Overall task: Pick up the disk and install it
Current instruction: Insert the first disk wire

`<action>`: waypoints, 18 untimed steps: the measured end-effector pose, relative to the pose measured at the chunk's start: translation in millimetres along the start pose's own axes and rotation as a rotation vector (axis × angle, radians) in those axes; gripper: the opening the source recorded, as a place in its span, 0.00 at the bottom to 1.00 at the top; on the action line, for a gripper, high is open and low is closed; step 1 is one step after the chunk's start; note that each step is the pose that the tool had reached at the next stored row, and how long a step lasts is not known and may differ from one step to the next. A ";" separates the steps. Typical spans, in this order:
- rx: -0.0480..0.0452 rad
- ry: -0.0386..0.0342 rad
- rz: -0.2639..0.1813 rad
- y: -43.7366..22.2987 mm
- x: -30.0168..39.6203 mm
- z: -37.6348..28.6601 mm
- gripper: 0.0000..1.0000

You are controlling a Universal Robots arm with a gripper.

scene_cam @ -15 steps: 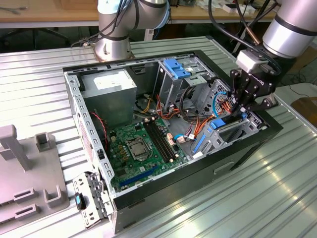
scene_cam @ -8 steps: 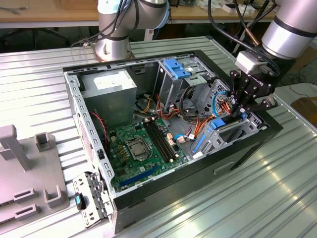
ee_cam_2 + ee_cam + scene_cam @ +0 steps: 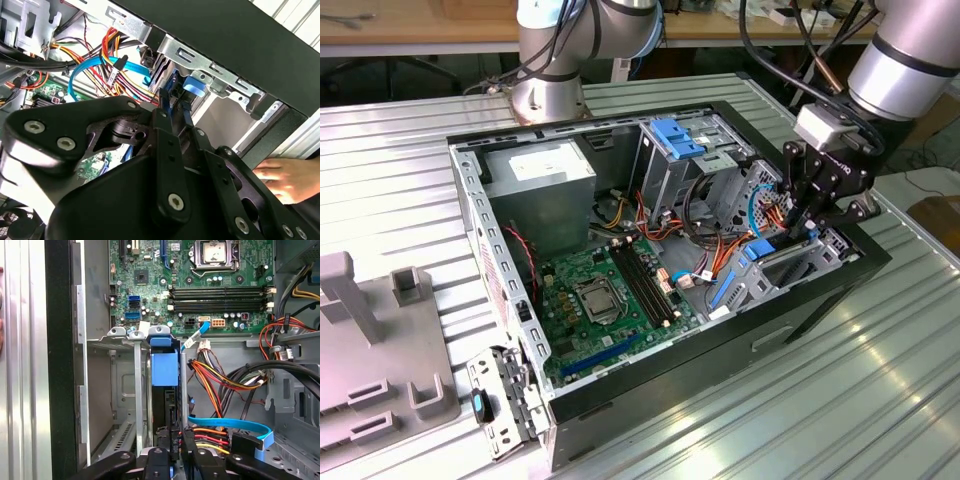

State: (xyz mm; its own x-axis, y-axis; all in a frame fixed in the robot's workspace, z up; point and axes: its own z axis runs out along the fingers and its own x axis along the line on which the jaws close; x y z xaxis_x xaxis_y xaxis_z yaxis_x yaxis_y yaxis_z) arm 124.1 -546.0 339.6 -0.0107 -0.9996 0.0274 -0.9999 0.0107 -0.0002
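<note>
On the exterior view's left, a pale grey moulded plastic fixture [image 3: 360, 340] lies on the ribbed silver metal table [image 3: 880, 380]. Just beside it, a detached metal bracket with a small blue tab [image 3: 500, 405] leans at the corner of the open black desktop computer case [image 3: 650, 390].

Behind the case, the grey base of a second robot arm [image 3: 550, 60] stands on the table.

Inside the case, a grey metal power-supply box with a white sticker [image 3: 545, 185] sits at the far side. The green motherboard [image 3: 600, 300] lies flat on the case floor nearer the camera. Next comes a silver drive cage with a blue plastic top [image 3: 680, 140], then a tangle of orange, red and blue cables [image 3: 720, 250].

At the exterior view's right, the black gripper [image 3: 798, 225] reaches down into the case's front corner.

In the first wrist view, the disk [image 3: 164, 375], a thin dark drive with blue plastic rails, stands on edge in a slot of the silver bay. Its blue end faces the motherboard. The gripper [image 3: 172, 452] sits at the disk's other end, with its fingers [image 3: 155, 460] slightly open on either side of the thin body.

In the second wrist view, the gripper [image 3: 174, 107] is at the disk [image 3: 176, 87] just under the case's front wall. A person's hand [image 3: 282, 177] rests outside that wall.
</note>
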 end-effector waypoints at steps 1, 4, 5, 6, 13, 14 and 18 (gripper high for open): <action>0.0000 0.0001 0.000 0.0 0.0 -1.1 0.25; 0.0001 0.0000 0.000 0.0 0.2 -7.8 0.25; 0.0000 0.0000 0.000 0.0 0.3 -10.3 0.25; 0.0001 0.0000 0.000 0.0 0.3 -10.8 0.25; 0.0001 0.0000 0.000 0.0 0.3 -11.0 0.11; 0.0001 0.0000 0.000 0.0 0.3 -11.0 0.11; 0.0001 0.0000 0.000 0.0 0.3 -11.0 0.11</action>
State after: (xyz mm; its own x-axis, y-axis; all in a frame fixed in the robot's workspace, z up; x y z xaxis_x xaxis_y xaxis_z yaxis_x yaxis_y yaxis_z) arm 124.1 -546.0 350.7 -0.0107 -0.9996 0.0274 -0.9999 0.0107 -0.0003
